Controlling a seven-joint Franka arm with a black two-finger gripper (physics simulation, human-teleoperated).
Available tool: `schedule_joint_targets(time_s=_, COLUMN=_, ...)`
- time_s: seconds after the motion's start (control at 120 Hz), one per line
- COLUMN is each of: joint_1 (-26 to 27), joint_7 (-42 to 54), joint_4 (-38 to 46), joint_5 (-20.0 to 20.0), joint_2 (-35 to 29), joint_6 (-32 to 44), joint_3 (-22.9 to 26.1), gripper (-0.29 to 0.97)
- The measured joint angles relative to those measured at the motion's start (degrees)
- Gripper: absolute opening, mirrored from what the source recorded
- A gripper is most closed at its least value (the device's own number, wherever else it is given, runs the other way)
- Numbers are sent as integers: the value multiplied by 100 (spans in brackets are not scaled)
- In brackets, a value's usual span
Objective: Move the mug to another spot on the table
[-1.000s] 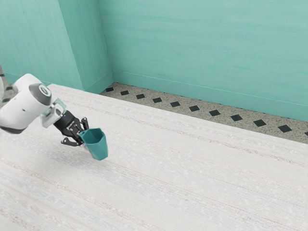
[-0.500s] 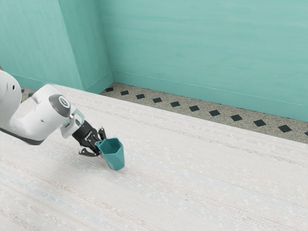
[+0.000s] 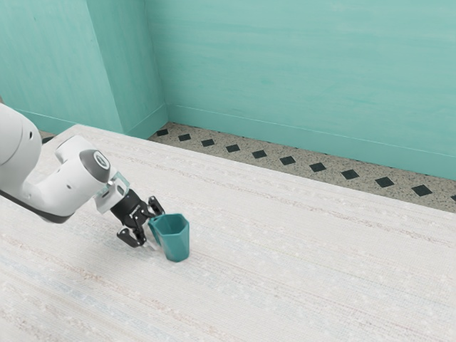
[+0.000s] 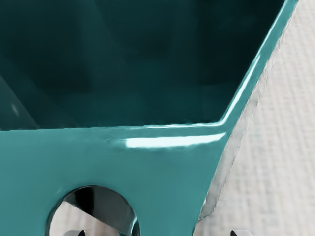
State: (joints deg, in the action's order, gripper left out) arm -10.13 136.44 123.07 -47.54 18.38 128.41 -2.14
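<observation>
Arm first, white and thick, left of the mug in the exterior view and slanting down toward it. Ends in the black gripper, hard against the mug's left flank. Stands open around the mug at its handle side, one finger just above and behind the mug's rim, the other lower and nearer the camera. Next, mug itself: teal, faceted, open mouth up, standing upright or very nearly so, base down on the pale table with a thin shadow tight beneath. Right of the mug, whitish tabletop with faint streaks, stretching far off to the exterior view's right. Behind the mug, past the table's far edge, speckled floor dotted with small black diamonds, then turquoise wall rising above. Seen from the wrist: mug close under the hand, dark hollow inside, glossy rim catching light, handle with its rounded hole nearest the hand, woven-looking table just beside the mug.
</observation>
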Motion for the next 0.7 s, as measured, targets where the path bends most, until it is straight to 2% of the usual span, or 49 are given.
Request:
schedule_joint_targets(time_s=0.108, joint_1=-6, joint_7=-56, joint_4=0, joint_5=10, joint_2=-39, joint_6=-8, joint_3=1, gripper=49)
schedule_joint_targets(time_s=0.233, joint_1=-7, joint_7=-106, joint_4=-10, joint_5=24, joint_2=-216, joint_6=-14, joint_3=9, gripper=58)
schedule_joint_targets(time_s=0.333, joint_1=-12, joint_7=-142, joint_4=52, joint_5=42, joint_2=-558, joint_6=-37, joint_3=11, gripper=61)
schedule_joint_targets(time_s=0.517, joint_1=-65, joint_7=-225, joint_4=662, joint_5=143, joint_2=-1418, joint_6=-124, joint_3=3, gripper=65)
schedule_joint_targets(time_s=0.633, joint_1=-257, joint_7=-678, joint_4=792, joint_5=1124, joint_2=-2019, joint_6=-258, joint_3=300, gripper=66)
schedule_joint_targets(time_s=0.7, joint_1=-386, joint_7=-1120, joint_4=637, joint_5=1876, joint_2=-2173, joint_6=-419, joint_3=596, gripper=67)
